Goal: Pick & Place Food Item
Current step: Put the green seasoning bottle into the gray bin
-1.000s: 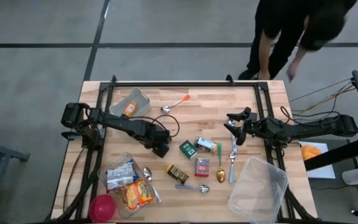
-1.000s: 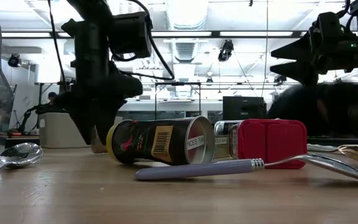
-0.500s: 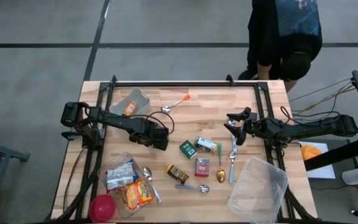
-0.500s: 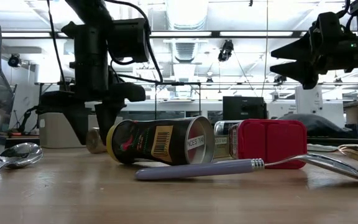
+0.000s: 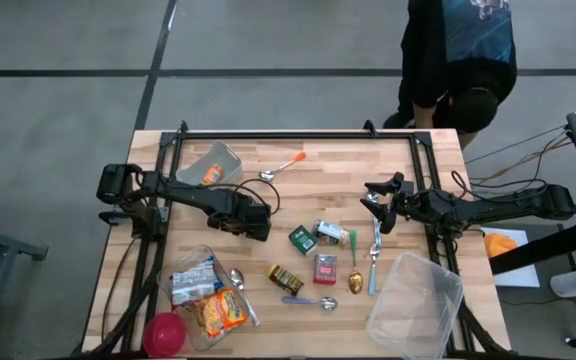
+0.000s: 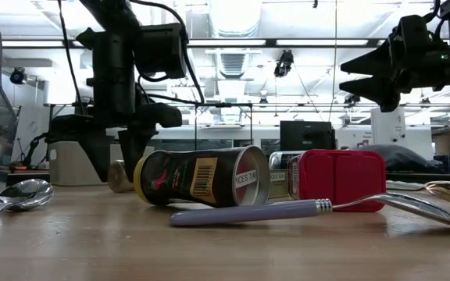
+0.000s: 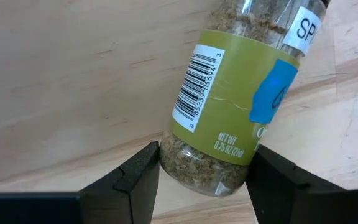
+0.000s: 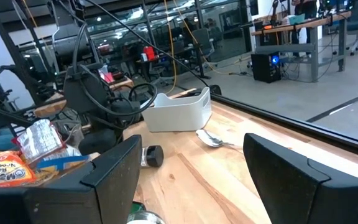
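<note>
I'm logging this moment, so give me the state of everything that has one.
Left gripper: shut on the spice jar.
Spice jar: lying on the table, capped.
Right gripper: open, empty, above the table.
Can: on its side.
Clear bin: empty.

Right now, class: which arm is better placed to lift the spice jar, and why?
Left. The left tool already has its fingers on either side of the spice jar, which lies on the table. The right tool waits open, well away.
</note>
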Robot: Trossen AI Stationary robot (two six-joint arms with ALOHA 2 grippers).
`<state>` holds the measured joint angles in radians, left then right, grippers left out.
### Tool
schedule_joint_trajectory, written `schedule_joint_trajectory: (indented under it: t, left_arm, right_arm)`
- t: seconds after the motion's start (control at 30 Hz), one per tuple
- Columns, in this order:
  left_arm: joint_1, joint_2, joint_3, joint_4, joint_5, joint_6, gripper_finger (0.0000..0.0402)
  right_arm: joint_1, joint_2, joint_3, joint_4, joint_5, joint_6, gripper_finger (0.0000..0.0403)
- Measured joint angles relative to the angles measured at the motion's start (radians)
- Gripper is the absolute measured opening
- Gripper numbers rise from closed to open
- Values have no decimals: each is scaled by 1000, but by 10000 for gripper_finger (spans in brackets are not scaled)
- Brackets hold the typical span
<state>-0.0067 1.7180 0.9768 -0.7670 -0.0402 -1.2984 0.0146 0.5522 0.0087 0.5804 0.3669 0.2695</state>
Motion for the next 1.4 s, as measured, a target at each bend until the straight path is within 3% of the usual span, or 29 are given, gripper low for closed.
schedule_joint_trajectory:
  t: [0.13,0.47,0.63,0.93,1.4]
  left_arm:
    - [0,0,0,6,4,0,221]
    - [1,5,-3,7,17,0,335]
    - [2,3,-3,8,28,7,369]
    - [3,-42,27,-2,34,116,378]
    - [59,-167,40,19,3,651,378]
  right_arm:
    - [0,0,0,0,0,0,276]
    - [0,0,0,0,0,0,276]
    - [0,0,0,0,0,0,276]
    - [0,0,0,-1,0,0,276]
    - [0,0,0,-1,0,0,276]
